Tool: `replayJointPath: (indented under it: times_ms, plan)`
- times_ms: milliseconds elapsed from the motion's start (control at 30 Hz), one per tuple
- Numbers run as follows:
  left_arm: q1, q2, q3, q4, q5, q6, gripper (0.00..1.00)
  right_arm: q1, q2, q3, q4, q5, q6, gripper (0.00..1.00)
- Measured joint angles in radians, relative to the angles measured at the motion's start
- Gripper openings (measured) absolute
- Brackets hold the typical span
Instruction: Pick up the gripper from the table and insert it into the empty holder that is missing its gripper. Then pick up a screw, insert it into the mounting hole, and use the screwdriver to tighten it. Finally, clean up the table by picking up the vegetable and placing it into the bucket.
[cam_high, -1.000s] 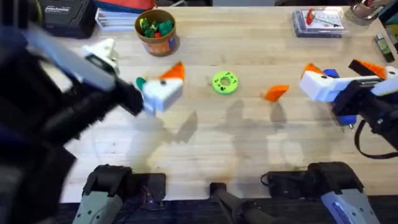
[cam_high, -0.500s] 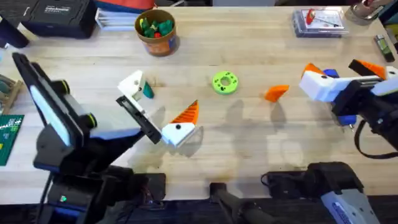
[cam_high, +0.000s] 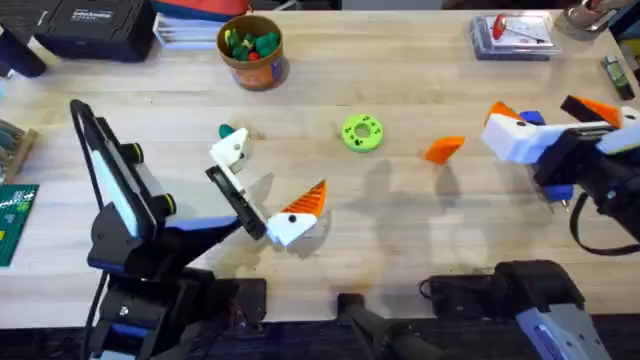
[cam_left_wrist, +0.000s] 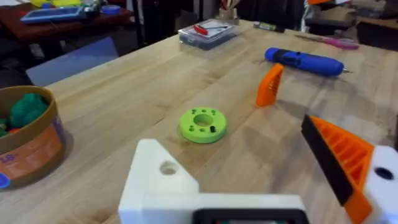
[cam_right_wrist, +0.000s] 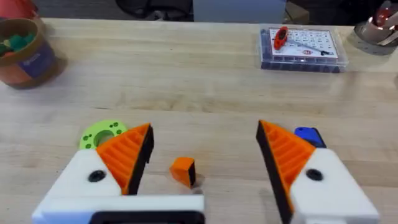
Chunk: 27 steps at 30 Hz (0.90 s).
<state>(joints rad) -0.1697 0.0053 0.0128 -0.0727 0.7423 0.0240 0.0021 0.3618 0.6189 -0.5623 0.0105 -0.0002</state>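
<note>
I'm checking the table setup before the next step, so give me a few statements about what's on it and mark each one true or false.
1. The lime-green round disc lies flat on the light wooden table. True.
2. The small dark green toy vegetable is inside the orange-brown bucket. False: it lies on the table, by the left gripper.
3. The right gripper is open. True.
4. The blue pen-shaped screwdriver stands upright. False: it lies on its side.
5. The left gripper holds the small orange piece. False: that piece sits alone on the table.

overhead looks down and forward over the table (cam_high: 400, 215); both wrist views skim low, sharing the green disc (cam_high: 362, 133).
</note>
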Motion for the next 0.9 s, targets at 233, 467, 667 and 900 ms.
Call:
replayJointPath:
  times_ms: [233,467,667,900]
  plan:
    - [-0.002,0.0,0.0,-0.003,0.049,-0.081,0.985,0.0,0.0,0.0,0.0,0.0,0.0,0.992]
    - [-0.002,0.0,0.0,-0.004,0.059,-0.107,0.985,0.0,0.0,0.0,0.0,0.0,0.0,0.994]
    - [-0.002,0.0,0.0,-0.005,0.064,-0.111,0.985,0.0,0.0,0.0,0.0,0.0,0.0,0.994]
    - [-0.002,0.0,0.0,-0.005,0.07,-0.111,0.985,0.0,0.0,0.0,0.0,0.0,0.0,0.992]
